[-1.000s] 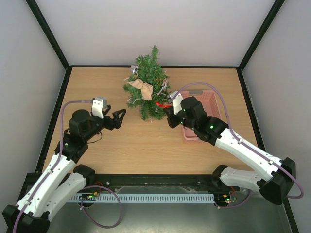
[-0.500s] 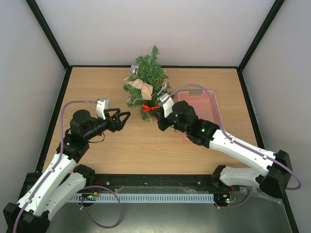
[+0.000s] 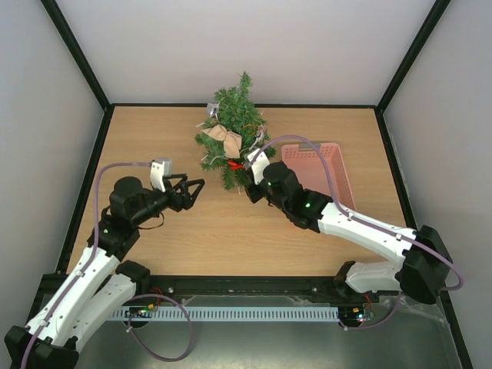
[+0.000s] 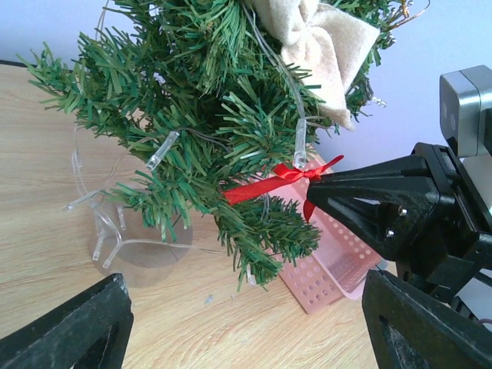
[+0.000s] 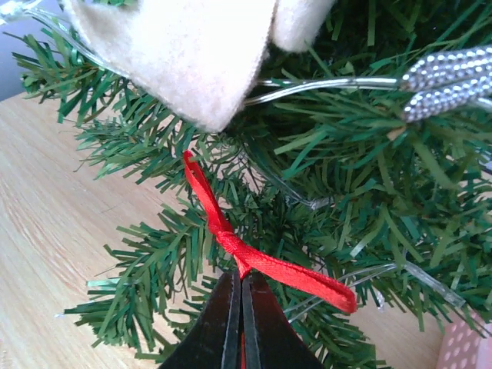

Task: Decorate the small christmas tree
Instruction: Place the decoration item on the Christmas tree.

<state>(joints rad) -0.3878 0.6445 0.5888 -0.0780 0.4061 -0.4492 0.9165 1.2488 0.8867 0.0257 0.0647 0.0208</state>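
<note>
The small christmas tree [image 3: 234, 131] stands at the back middle of the table, with a beige bow [image 3: 224, 138] and a clear light string on it. My right gripper [image 3: 246, 167] is at the tree's lower front branches, shut on a red ribbon bow [image 5: 254, 257] just below its knot. In the left wrist view the red bow [image 4: 280, 178] lies against a branch of the tree [image 4: 207, 131]. My left gripper [image 3: 196, 187] hovers open and holds nothing, to the left of the tree and pointing at it. Its fingers [image 4: 77, 330] frame the tree's clear base.
A pink perforated basket [image 3: 319, 173] sits to the right of the tree, behind the right arm. A silver bead garland [image 5: 446, 81] hangs in the branches. Black frame rails edge the wooden table [image 3: 154, 138].
The right gripper has carried the red bow leftward from beside the basket into the tree's lower branches. The left gripper has edged slightly toward the tree and its jaws narrowed a little.
</note>
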